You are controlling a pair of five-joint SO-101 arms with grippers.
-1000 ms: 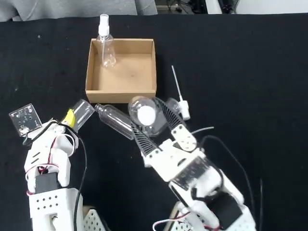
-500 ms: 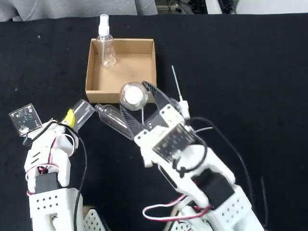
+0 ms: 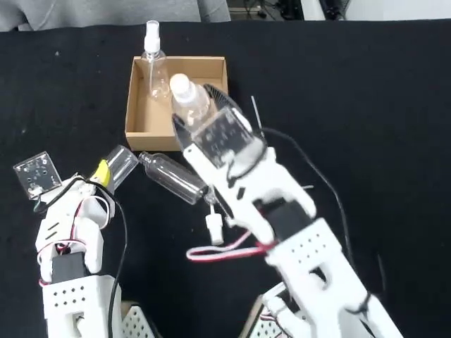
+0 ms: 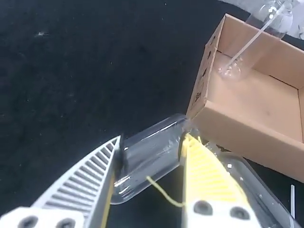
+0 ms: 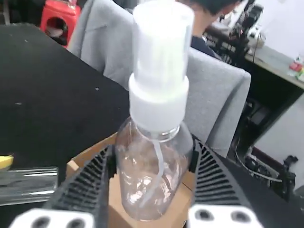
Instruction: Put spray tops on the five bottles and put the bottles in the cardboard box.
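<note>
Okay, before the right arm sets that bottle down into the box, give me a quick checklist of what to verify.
1. The spray top on the held bottle: ok, seated on the neck.
2. The right gripper hold: ok, closed on the bottle's sides.
3. Bottle above the cardboard box: ok in the high view.
4. Room in the box: ok, one capped bottle leans at the far wall.
5. The left gripper out of the way: ok, outside the box, holding an uncapped bottle.
</note>
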